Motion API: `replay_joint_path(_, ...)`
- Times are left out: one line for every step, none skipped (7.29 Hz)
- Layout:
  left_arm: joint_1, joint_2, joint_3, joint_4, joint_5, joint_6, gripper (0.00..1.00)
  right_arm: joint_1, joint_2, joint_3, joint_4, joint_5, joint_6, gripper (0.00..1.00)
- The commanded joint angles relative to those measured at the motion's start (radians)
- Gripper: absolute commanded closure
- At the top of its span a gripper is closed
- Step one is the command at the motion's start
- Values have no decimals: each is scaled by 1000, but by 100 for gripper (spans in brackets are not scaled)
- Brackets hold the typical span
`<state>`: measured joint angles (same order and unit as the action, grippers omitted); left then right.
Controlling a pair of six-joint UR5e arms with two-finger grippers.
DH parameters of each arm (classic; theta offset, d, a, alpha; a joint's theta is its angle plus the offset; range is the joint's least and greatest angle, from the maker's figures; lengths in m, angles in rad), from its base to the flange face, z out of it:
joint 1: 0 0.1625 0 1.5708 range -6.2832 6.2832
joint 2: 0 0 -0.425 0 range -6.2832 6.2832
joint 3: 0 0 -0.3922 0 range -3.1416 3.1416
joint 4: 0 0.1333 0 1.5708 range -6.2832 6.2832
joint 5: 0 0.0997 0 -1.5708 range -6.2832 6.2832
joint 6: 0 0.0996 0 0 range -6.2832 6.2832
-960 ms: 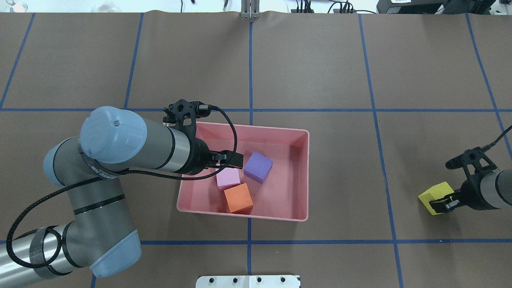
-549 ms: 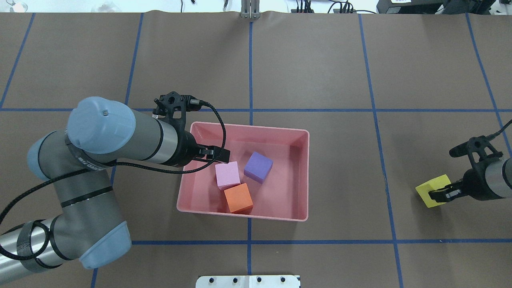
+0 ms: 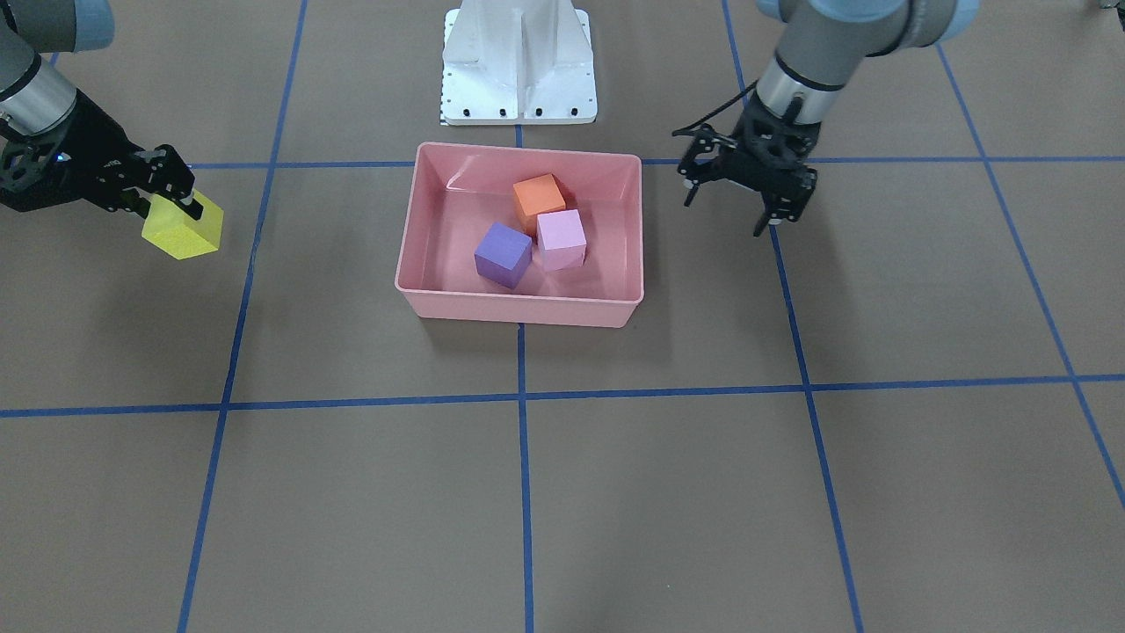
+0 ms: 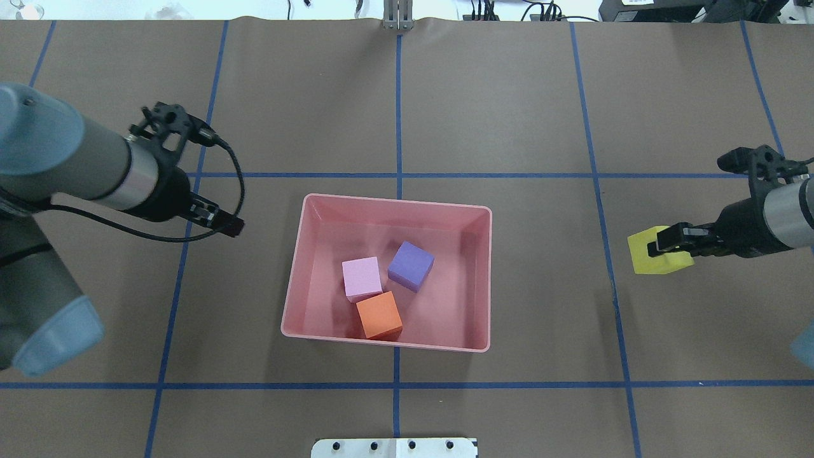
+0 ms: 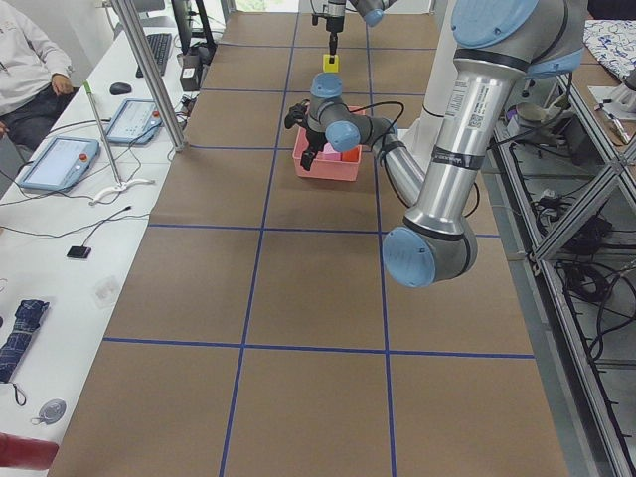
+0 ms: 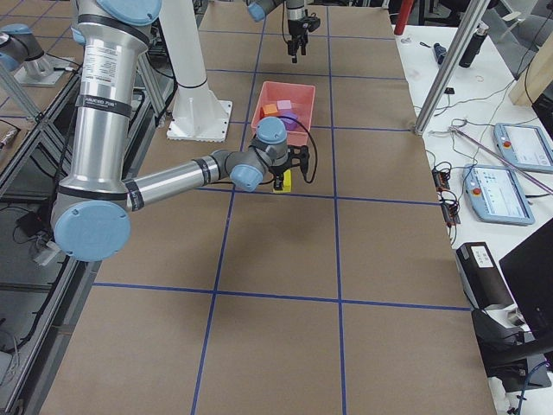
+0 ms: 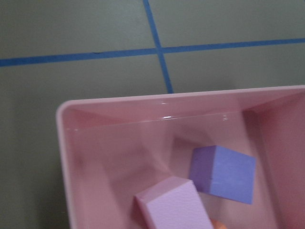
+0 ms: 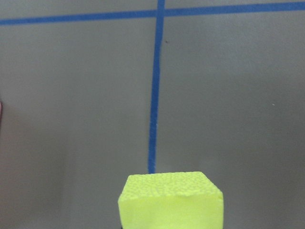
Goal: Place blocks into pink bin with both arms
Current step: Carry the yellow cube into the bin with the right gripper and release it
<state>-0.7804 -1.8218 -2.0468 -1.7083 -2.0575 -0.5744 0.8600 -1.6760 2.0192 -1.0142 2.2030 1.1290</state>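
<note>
We counted three blocks in the pink bin [image 4: 489,280]: the light pink block [image 4: 362,278], the orange block [image 4: 379,315] touching it on the side nearer the robot, and the purple block [image 4: 411,265] just to its right. The yellow block [image 4: 641,253] sat clamped in the right gripper [image 4: 661,247], well right of the bin. The left gripper [image 4: 224,222] hovered left of the bin, jaws parted, empty. We judged the last carry was in hand. Next, the right arm needed to cross the rim and release inside the bin.

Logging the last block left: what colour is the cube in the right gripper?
Yellow. The cube sits in the right gripper; right wrist view shows it best.
</note>
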Motion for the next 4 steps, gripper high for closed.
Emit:
replay_joint_path(-243, 152, 8, -2, -181, 350, 0, -12, 199, 93, -323, -5, 124, 100)
replay_joint_path(-375, 206, 49, -2, -247, 521, 0, -41, 338, 110, -518, -15, 170, 100)
replay_joint_path(-479, 225, 118, -2, -316, 667, 0, -112, 475, 108, -661, -69, 264, 100)
replay_joint_path(-540, 230, 163, -1, -326, 741, 0, -196, 569, 105, -738, -163, 337, 100)
